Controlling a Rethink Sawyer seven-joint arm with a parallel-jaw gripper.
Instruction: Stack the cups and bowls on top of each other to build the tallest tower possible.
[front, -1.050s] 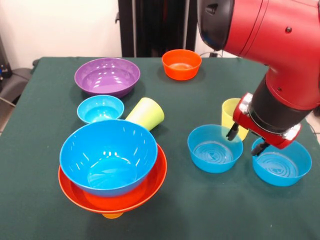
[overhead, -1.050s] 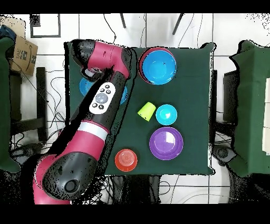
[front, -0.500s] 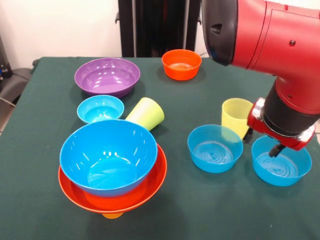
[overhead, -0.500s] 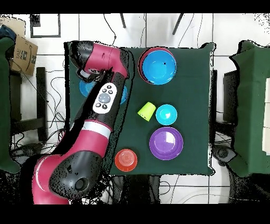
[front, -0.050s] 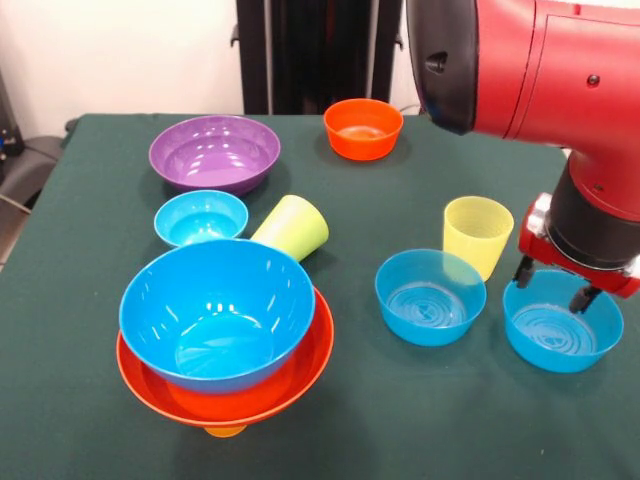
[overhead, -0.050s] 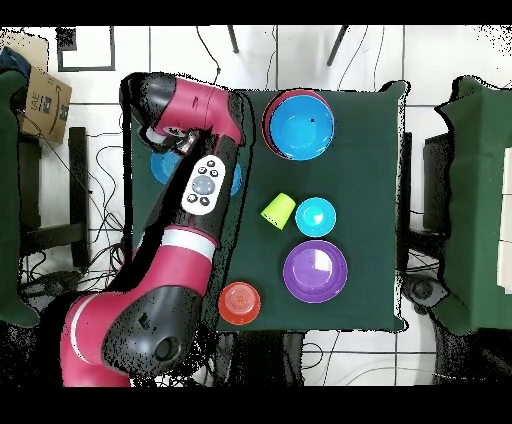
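Gripper (front, -0.050s: 555, 283) spread wide over blue bowl (front, -0.050s: 562, 323) at lower right; reaching stage; next, lowering onto its rim and closing

a robotics lab or test room, not a home. a big red and black industrial robot arm (overhead, -0.050s: 175, 250) is set at a square table covered in dark green cloth (overhead, -0.050s: 370, 200), standing on a pale tiled floor (overhead, -0.050s: 300, 55) with loose black cables (overhead, -0.050s: 105, 170) trailing across it. a brown cardboard box (overhead, -0.050s: 45, 100) sits off to one side, and a plain white wall (front, -0.050s: 120, 55) with a black upright stand (front, -0.050s: 305, 55) rises behind the table.
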